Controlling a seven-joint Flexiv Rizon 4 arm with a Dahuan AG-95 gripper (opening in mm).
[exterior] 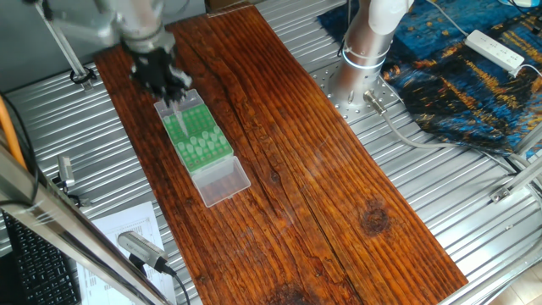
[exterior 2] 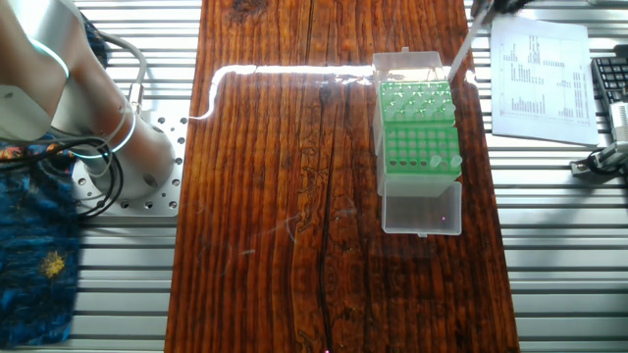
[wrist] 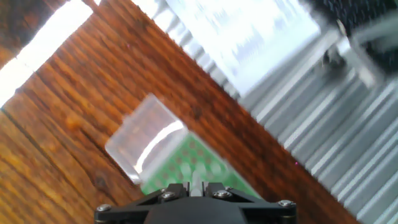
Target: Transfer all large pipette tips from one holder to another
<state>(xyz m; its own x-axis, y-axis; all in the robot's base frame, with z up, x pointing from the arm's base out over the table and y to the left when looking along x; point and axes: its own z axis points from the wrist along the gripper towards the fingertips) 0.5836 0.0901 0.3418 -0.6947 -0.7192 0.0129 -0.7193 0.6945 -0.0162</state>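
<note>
While the arm hangs over the far end of a long wooden board (exterior: 305, 161), its black gripper (exterior: 175, 95) pinches one whitish pipette tip (exterior: 182, 117), fingers closed on its wide top, the point aimed down at a green rack (exterior: 198, 140). From the other fixed view the held tip (exterior 2: 459, 54) slants above the rack's (exterior 2: 420, 132) rear corner, though whether it touches a hole is unclear. More tips (exterior 2: 417, 103) stand in the rack's rear rows, and two (exterior 2: 444, 160) sit at its front edge. A clear box lid (exterior 2: 422, 209) lies open in front of the rack. Beside the board, on the ribbed metal table (exterior: 474, 220), lies a printed sheet (exterior 2: 540, 69). The hand view is blurred, showing the closed fingers (wrist: 180, 190) above the green rack (wrist: 193, 163).
</note>
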